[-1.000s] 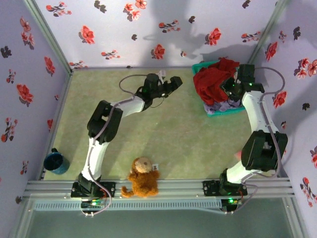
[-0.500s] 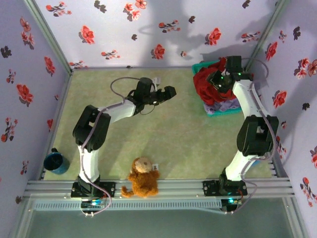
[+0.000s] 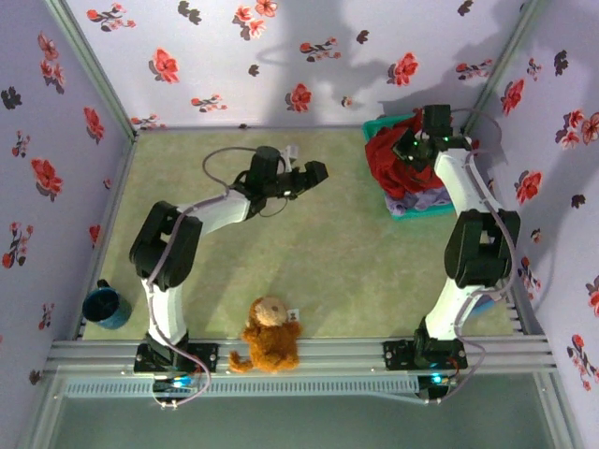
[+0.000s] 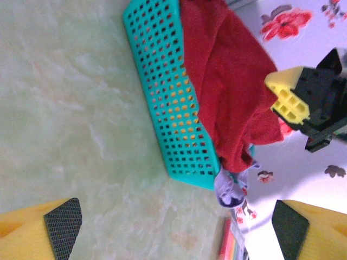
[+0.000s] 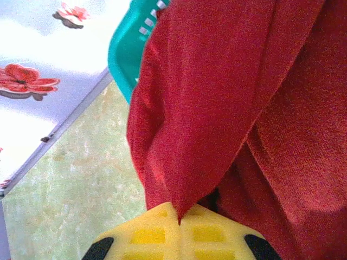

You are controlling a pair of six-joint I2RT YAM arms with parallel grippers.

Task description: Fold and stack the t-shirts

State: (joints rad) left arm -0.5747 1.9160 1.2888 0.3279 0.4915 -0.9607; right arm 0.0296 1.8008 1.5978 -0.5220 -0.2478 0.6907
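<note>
Mostly red t-shirt (image 4: 233,92) heaped in teal basket (image 4: 157,81) — right tool (image 5: 179,230) pinching it.

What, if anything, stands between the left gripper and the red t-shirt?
Nothing visible does. Bare green tabletop lies between the open left gripper and the teal mesh basket. The red t-shirt drapes over the basket's near wall, and the right gripper is closed on its cloth.

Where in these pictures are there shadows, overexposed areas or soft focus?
Top external view: arm shadows lie on the flowered back wall. Left wrist view: the teal plastic mesh basket is sharp, the wall washed out. Right wrist view: the deep-red cloth t-shirt shows clear weave; the upper-left wall glares.
</note>
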